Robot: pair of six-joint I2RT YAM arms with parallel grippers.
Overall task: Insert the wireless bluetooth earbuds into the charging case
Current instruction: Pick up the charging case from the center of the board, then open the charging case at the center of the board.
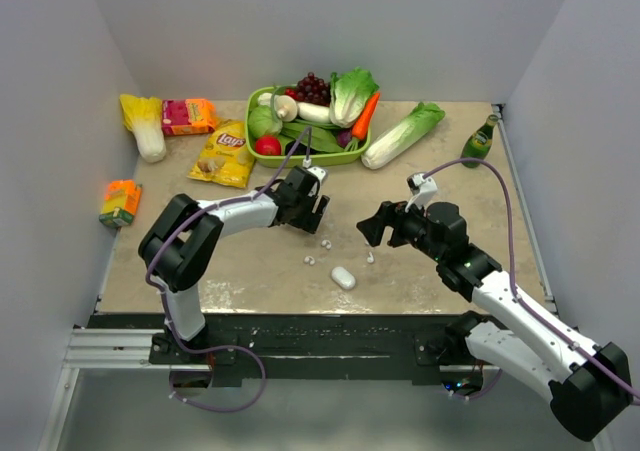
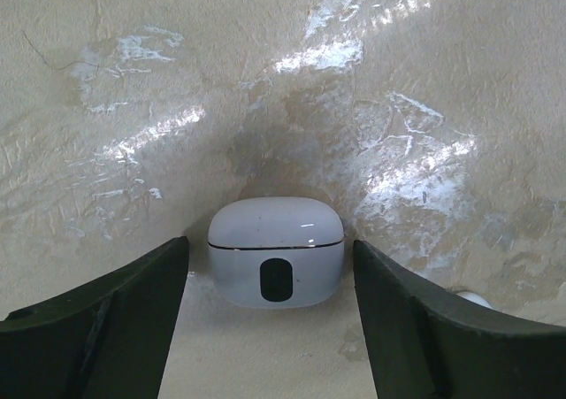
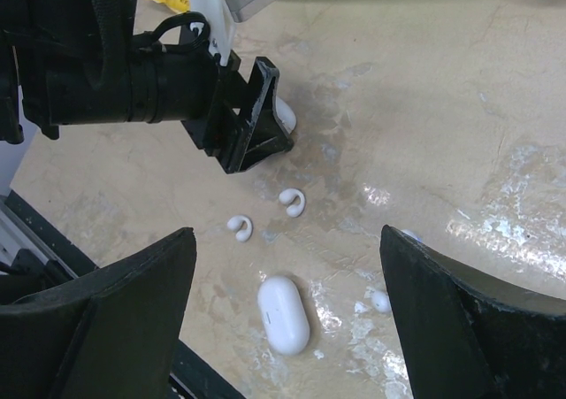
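Note:
A closed white charging case (image 2: 276,250) with a dark oval on its front stands on the table between the fingers of my left gripper (image 2: 270,243). Its jaws are open, with a gap on each side of the case. In the right wrist view the same case (image 3: 285,114) peeks out behind the left gripper (image 3: 255,138). A second, oblong white case (image 3: 283,315) (image 1: 343,277) lies under my open right gripper (image 3: 287,240) (image 1: 368,233), which hovers above it holding nothing. Two C-shaped white earbuds (image 3: 293,202) (image 3: 239,228) lie between the cases. A small earbud with a stem lies to the right.
A green basket (image 1: 254,143) of vegetables stands at the back. Beside it are a cabbage (image 1: 402,134), a green bottle (image 1: 480,139), a chips bag (image 1: 224,154), snack packs (image 1: 188,116) and an orange carton (image 1: 120,202). Walls close in three sides.

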